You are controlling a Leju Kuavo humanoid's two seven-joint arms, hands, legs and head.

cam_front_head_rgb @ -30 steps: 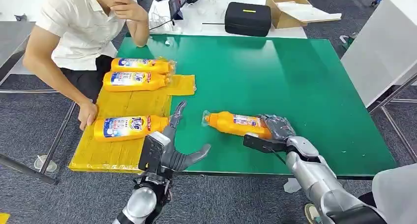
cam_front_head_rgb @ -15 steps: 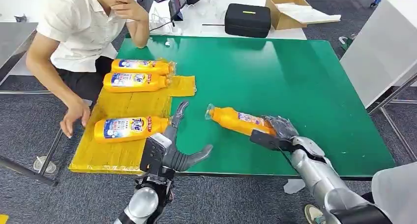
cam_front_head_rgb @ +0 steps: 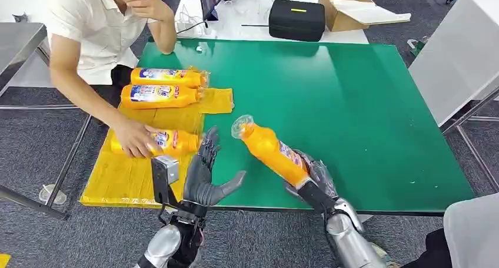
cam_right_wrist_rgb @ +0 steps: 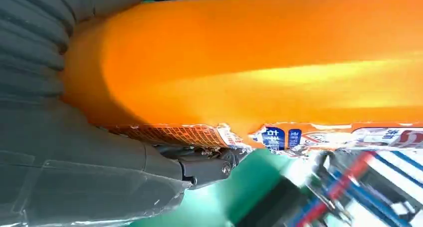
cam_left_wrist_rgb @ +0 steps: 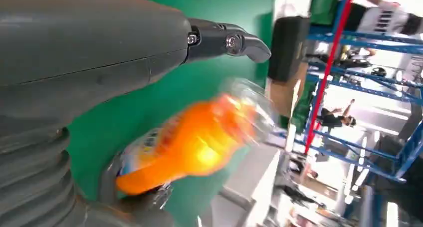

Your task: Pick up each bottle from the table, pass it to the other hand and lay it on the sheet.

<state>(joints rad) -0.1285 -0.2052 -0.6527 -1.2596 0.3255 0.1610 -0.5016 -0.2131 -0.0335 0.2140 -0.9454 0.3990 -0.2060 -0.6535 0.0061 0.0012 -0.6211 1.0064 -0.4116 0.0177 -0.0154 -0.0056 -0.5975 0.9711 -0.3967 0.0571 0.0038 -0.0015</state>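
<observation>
Above green table (cam_front_head_rgb: pixel 365 103), right hand (cam_front_head_rgb: pixel 312 176) gripping bottle (cam_front_head_rgb: pixel 272 152)

held bottle (cam_front_head_rgb: pixel 275 153): orange, blue-white-red label, clear wrap | sheet (cam_front_head_rgb: pixel 141 162): yellow | table (cam_front_head_rgb: pixel 353 103): green | hands (cam_front_head_rgb: pixel 206 176): dark grey, arms silver | case (cam_front_head_rgb: pixel 297 20): black, yellow stripe | person's shirt (cam_front_head_rgb: pixel 88 26): white

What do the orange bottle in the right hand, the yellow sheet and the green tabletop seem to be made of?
Orange bottle in the right hand: probably glossy plastic, judging by its bright highlights; a clear crinkled film shows at its neck.
Yellow sheet: looks like shiny, wrinkled strips of packing tape over a flat board or a pad; I cannot tell which.
Green tabletop: smooth, slightly shiny, with soft reflections; possibly a laminate or a coated board.
</observation>
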